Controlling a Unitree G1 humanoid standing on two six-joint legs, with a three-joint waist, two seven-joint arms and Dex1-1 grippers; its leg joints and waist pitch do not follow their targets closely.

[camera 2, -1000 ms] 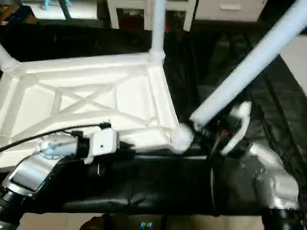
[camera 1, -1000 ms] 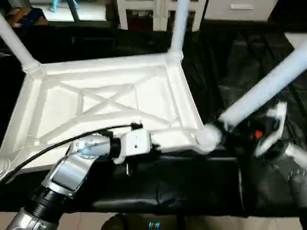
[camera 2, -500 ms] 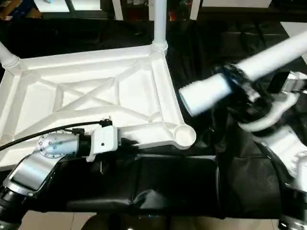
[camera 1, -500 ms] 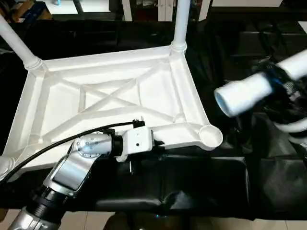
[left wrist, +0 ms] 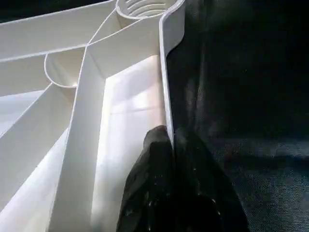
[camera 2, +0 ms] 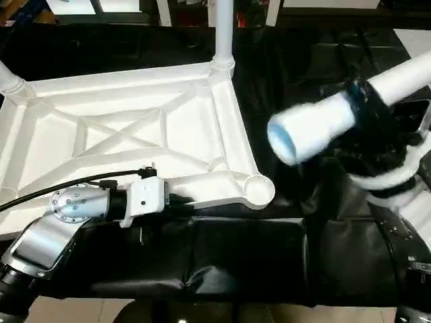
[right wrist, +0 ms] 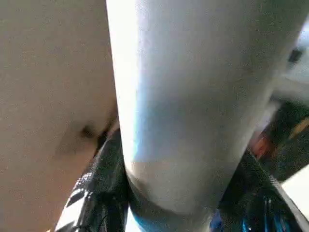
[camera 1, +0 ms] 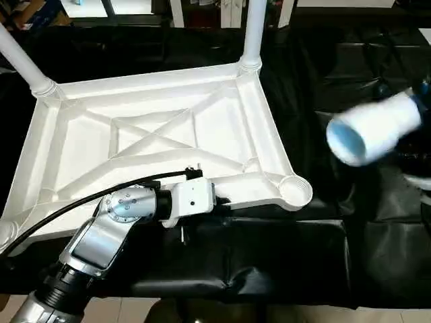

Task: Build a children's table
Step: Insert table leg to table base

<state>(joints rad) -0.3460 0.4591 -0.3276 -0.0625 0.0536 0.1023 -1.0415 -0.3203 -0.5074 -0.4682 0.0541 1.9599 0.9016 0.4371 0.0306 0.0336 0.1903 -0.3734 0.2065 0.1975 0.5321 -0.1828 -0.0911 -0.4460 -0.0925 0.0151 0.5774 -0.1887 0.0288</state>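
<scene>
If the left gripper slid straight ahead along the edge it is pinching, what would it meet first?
Probably the round corner socket of the white plastic ribbed tabletop. The left gripper is shut on the tabletop's thin rim wall, which runs straight to that socket; nothing else shows between.

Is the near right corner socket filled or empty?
Empty: the socket shows its open round mouth, and the leg hangs apart from it in the right claw.
</scene>
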